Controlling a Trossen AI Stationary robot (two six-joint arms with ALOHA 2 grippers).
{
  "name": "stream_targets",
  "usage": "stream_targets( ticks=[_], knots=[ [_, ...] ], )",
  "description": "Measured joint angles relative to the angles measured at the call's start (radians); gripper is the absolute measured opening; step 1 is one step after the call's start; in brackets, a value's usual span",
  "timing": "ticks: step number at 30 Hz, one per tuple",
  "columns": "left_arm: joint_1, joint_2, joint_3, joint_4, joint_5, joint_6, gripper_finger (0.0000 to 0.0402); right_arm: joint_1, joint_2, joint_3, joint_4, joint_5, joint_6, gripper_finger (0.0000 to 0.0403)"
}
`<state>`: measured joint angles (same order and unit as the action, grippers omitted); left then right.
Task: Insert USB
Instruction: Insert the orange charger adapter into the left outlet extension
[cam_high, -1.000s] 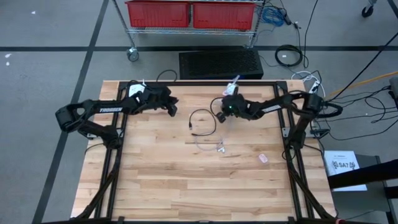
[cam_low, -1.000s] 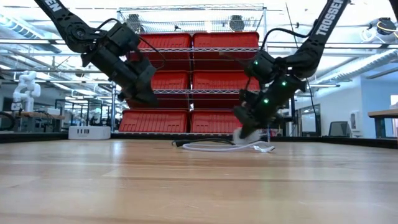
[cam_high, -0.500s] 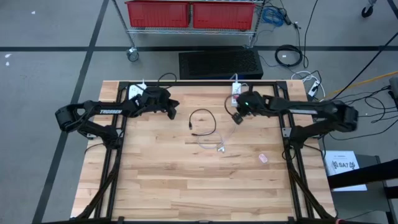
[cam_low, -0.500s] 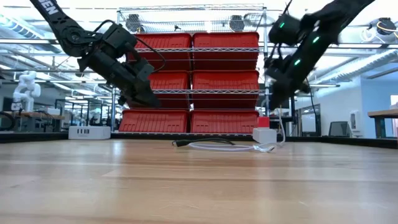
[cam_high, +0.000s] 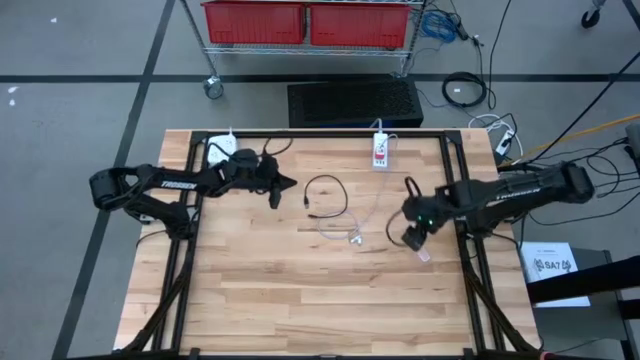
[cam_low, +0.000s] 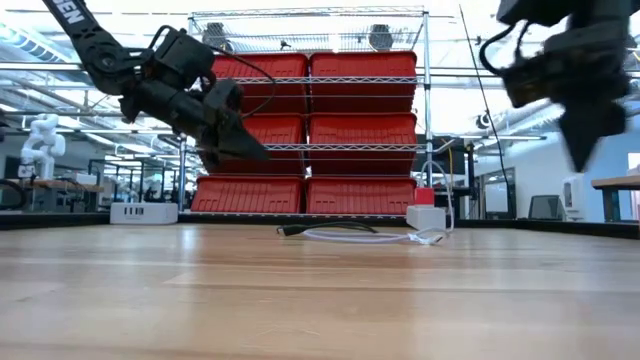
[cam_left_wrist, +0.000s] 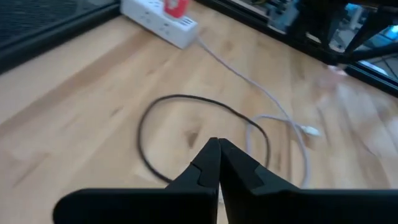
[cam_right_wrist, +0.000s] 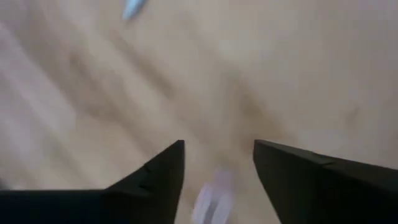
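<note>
A: How do the two arms sit over the table (cam_high: 300, 290)?

B: The left arm stretches in from its side, and the left gripper (cam_high: 287, 184) hangs above the wood with its jaws pressed together, holding nothing. Its closed tip points at the black cable (cam_high: 325, 196), which loops just ahead of it. The right arm reaches in low from its own side. The right gripper (cam_high: 413, 238) tips downward with its jaws standing apart, empty.

A: Where are the task's things?

B: The power strip (cam_high: 380, 152) with its red top lies at the far edge, well beyond both sets of jaws. Its white cable (cam_high: 350, 228) trails across the wood and ends between the two grippers. A small pale pink piece (cam_high: 423, 255) lies just below the open right jaws.

A: Anything hard to read?

B: The right wrist view is smeared; the pink piece is only a blur between the fingers (cam_right_wrist: 155, 177). I cannot tell what it is.

A: What has changed?

B: A second ago the right gripper was up by the power strip; now it has swung toward the near right. The left jaws have closed.
</note>
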<state>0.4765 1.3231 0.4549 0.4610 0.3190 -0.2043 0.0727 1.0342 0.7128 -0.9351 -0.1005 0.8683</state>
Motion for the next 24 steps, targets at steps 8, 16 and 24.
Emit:
stream_targets(
  ticks=[8, 16, 24],
  knots=[
    [-0.08, 0.0, 0.0, 0.004, 0.002, 0.0, 0.0061, 0.179, 0.024, 0.0, -0.121, -0.053, 0.234, 0.0241],
    [-0.124, 0.0, 0.0, 0.006, 0.001, -0.024, 0.012, 0.204, 0.109, 0.0, -0.091, -0.062, 0.233, 0.0242],
    [-0.137, 0.0, 0.0, 0.009, -0.015, -0.026, 0.0137, 0.204, 0.231, 0.0, -0.055, -0.119, 0.211, 0.0242]
  ],
)
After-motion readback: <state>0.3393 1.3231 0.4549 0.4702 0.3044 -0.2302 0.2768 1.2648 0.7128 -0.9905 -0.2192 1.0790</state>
